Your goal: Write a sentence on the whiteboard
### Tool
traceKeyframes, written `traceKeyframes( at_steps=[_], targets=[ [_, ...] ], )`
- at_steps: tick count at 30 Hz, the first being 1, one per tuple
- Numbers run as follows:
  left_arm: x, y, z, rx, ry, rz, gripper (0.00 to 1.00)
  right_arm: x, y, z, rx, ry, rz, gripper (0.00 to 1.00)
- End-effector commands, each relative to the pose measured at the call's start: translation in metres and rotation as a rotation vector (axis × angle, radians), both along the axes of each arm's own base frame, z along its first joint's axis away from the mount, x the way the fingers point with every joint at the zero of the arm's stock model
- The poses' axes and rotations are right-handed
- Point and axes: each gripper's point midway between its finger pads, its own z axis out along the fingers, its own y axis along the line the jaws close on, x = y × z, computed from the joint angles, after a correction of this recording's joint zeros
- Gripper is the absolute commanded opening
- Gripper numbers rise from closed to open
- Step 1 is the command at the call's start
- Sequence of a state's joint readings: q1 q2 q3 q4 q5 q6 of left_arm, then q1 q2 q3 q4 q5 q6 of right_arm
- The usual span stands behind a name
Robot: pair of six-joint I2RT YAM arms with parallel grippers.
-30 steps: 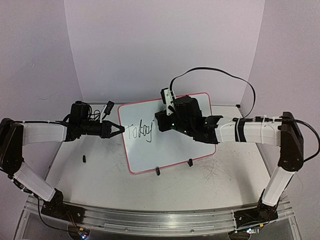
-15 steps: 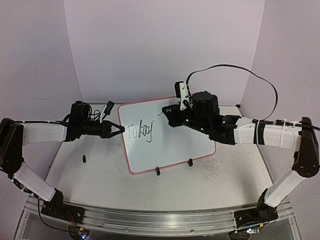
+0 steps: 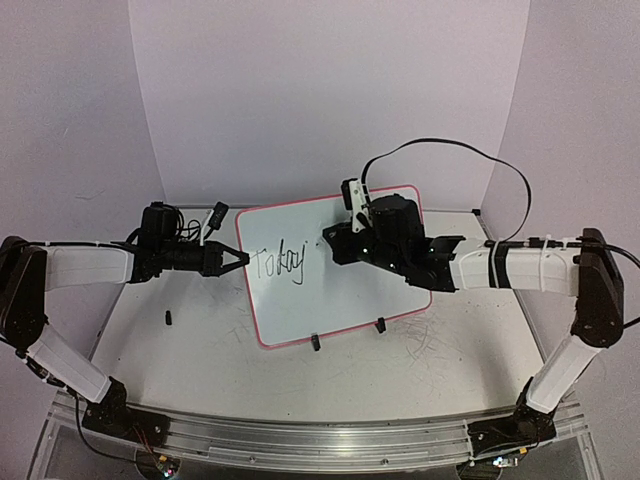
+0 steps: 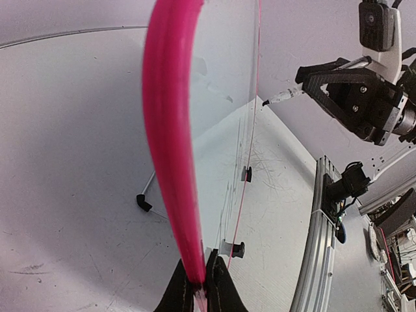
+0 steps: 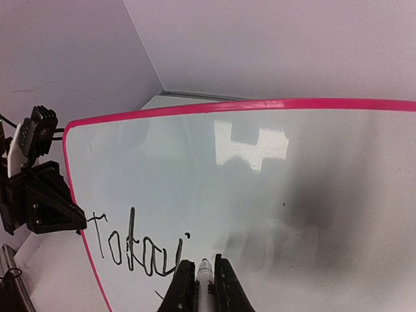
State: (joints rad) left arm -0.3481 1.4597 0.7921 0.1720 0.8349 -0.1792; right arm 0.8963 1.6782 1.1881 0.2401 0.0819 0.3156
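Since a second ago my right gripper point(image 3: 328, 240) has edged right of the sentence point(image 3: 278, 264), only "Today'" so far, on the propped whiteboard point(image 3: 340, 295). Left wrist: my left gripper point(image 4: 198, 286) clamps its pink rim. Right wrist: the fingers pinch a marker point(image 5: 206, 273), its tip by the board.

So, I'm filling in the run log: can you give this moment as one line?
left fingers: shut on whiteboard rim | right fingers: shut on marker | sentence: reads "Today'", unfinished | marker tip: beside the apostrophe
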Motion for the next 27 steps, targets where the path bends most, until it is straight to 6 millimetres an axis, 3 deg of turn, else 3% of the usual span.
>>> traceKeyframes(
  at_steps=[1,27],
  targets=[
    [0.021,0.013,-0.021,0.124,-0.029,0.112,0.00,0.004,0.003,0.007,0.013,-0.023,-0.019,0.00],
    [0.023,0.012,-0.024,0.131,-0.022,0.110,0.00,0.014,0.011,-0.002,-0.007,-0.025,-0.040,0.00]
  ],
)
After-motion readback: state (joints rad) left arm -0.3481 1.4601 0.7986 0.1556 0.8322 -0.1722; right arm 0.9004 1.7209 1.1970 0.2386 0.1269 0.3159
